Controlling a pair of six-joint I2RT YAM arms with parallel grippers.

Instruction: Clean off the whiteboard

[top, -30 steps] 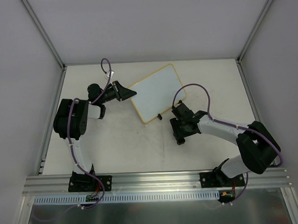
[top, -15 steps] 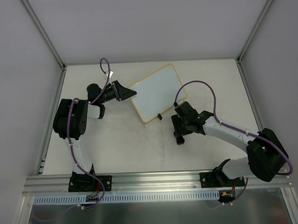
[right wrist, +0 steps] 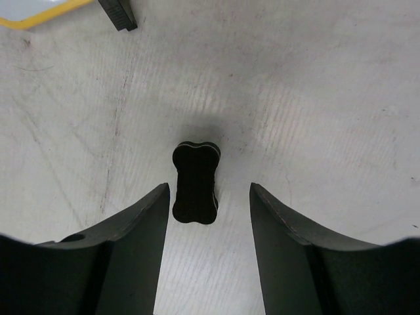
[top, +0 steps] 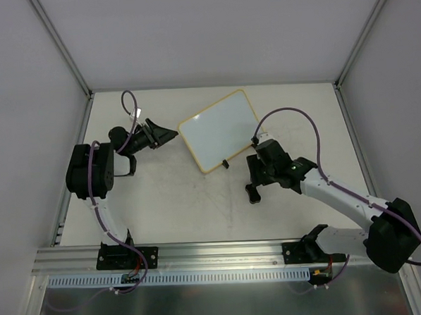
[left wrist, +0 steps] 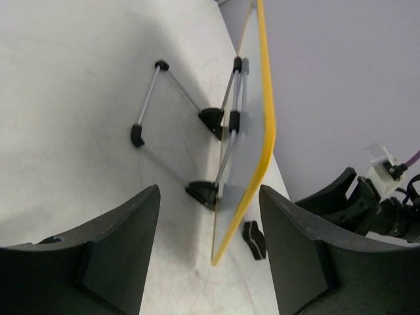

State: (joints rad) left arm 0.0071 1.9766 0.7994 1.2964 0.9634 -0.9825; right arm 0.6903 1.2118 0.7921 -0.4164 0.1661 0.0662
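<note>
The whiteboard [top: 219,129] stands tilted on the table, white with a yellow frame, its face blank. In the left wrist view I see it edge-on [left wrist: 266,131], with its wire stand [left wrist: 177,125] behind. My left gripper [top: 168,135] is open and empty, just left of the board's left edge and apart from it [left wrist: 209,197]. A small black eraser [top: 253,192] lies flat on the table in front of the board. My right gripper [top: 257,180] is open above it, with the eraser [right wrist: 195,182] near the left finger [right wrist: 209,187].
A black clip foot [right wrist: 118,14] and the board's yellow corner [right wrist: 39,16] lie just beyond the eraser. Grey walls enclose the table on three sides. An aluminium rail [top: 222,250] runs along the near edge by the arm bases.
My left gripper has drawn back to the left, away from the board's edge. My right arm has stretched out, its elbow swinging right, while its gripper stays over the eraser.
</note>
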